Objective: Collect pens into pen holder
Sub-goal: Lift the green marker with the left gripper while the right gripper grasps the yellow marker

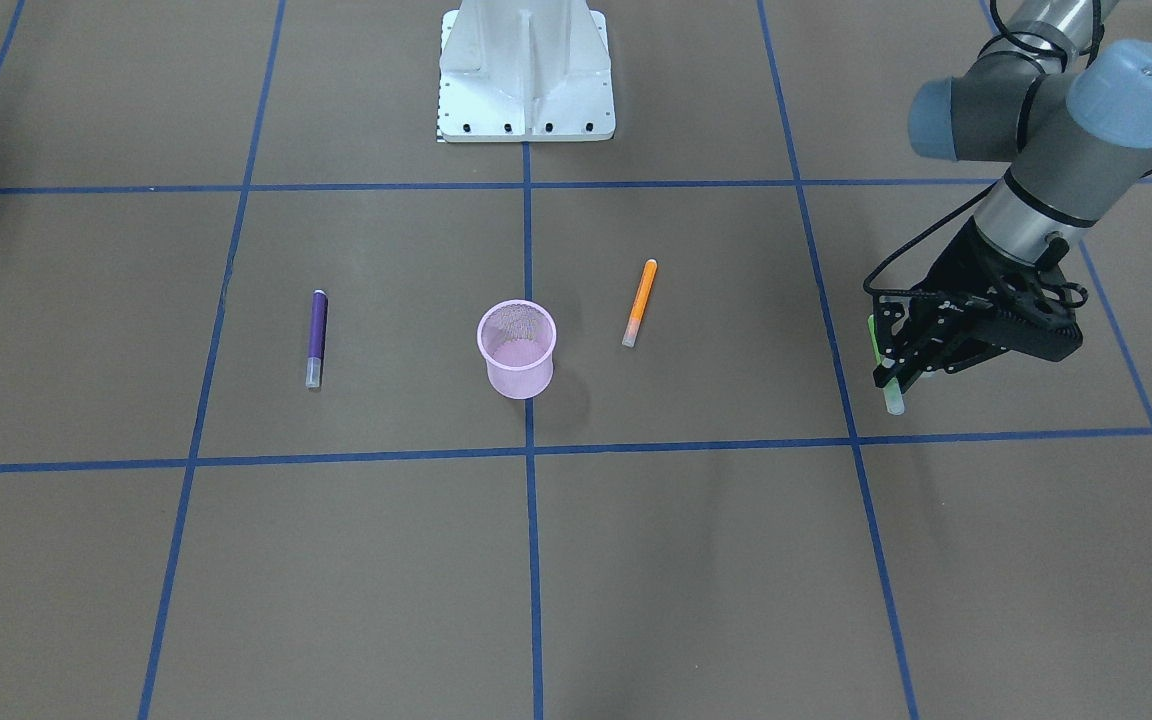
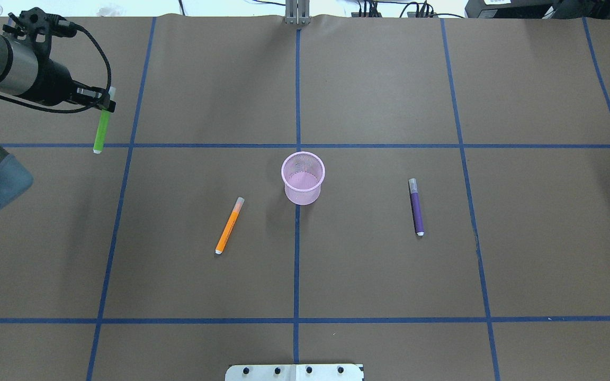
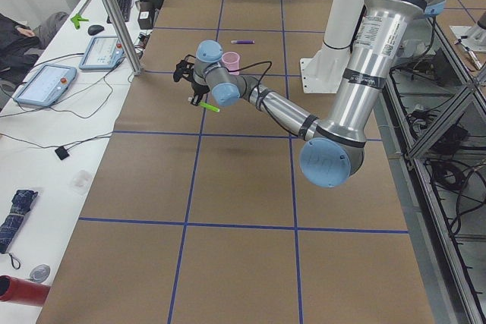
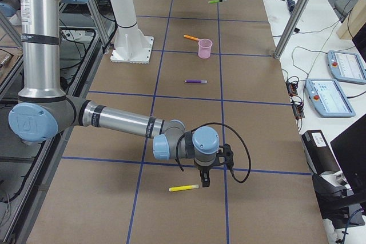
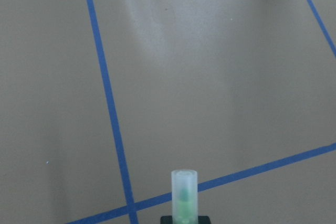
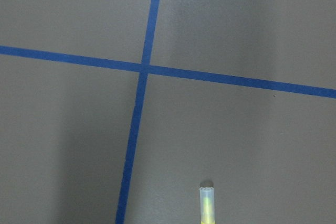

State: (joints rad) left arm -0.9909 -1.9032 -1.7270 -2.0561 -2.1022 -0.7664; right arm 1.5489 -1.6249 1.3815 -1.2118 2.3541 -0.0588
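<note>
The pink mesh pen holder (image 1: 517, 350) (image 2: 303, 177) stands upright mid-table. The orange pen (image 1: 640, 302) (image 2: 229, 226) lies to its left side, the purple pen (image 1: 316, 338) (image 2: 416, 207) to its right side. My left gripper (image 1: 891, 375) (image 2: 106, 103) is shut on the green pen (image 1: 893, 402) (image 2: 100, 131) and holds it off the table, far to the left of the cup; its clear cap shows in the left wrist view (image 5: 184, 187). My right gripper (image 4: 204, 182) is at one end of the yellow pen (image 4: 183, 188) (image 6: 207, 203); I cannot tell whether it is open or shut.
The white robot base (image 1: 526, 75) stands behind the cup. Blue tape lines grid the brown table. An operators' bench with tablets (image 3: 45, 81) and a metal post (image 3: 114, 13) runs along the far edge.
</note>
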